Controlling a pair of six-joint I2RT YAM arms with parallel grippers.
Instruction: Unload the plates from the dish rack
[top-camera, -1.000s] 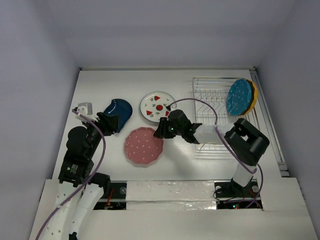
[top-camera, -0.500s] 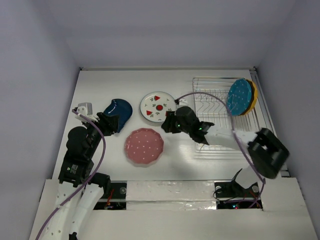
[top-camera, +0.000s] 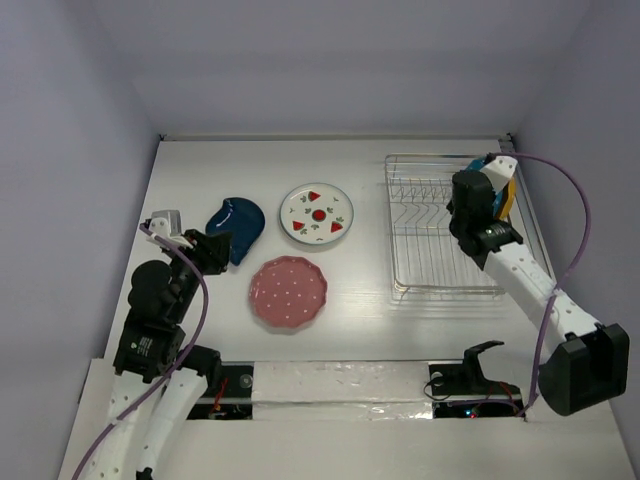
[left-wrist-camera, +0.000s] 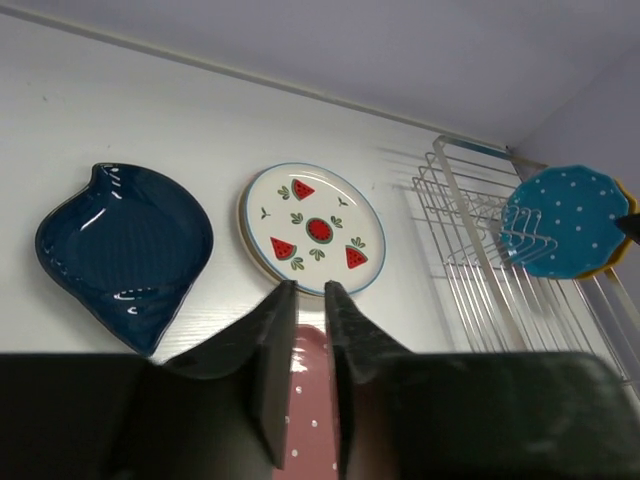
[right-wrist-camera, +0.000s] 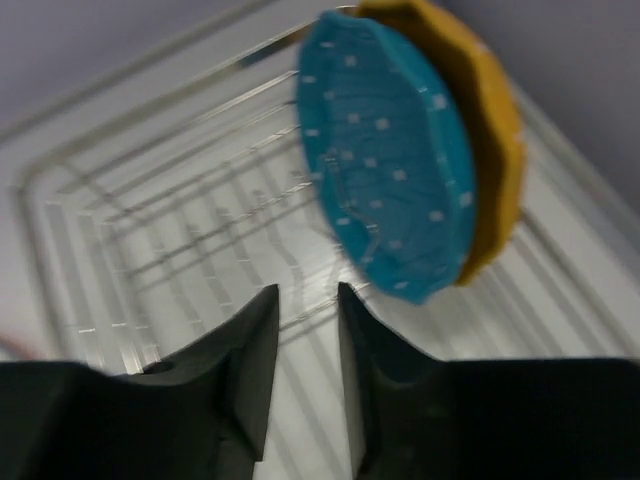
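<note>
Risk: right hand (right-wrist-camera: 305, 300) (fingers narrowly apart, empty) hangs near bright blue plate (right-wrist-camera: 390, 160), upright against yellow-orange plate (right-wrist-camera: 490, 150) in dish rack's (right-wrist-camera: 150, 230) far-right corner; clipping its rim could topple both. Left hand (left-wrist-camera: 310, 300) slightly open, empty.

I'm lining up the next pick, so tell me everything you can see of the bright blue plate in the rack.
The bright blue plate looks like glossy ceramic, scattered with small white dots, and its rim is cut into many short facets. It stands on edge, leaning slightly, among the prongs at the far right end of the dish rack. The yellow-orange plate sits close behind it. The right claw hovers near its lower edge, apparently not touching.
</note>
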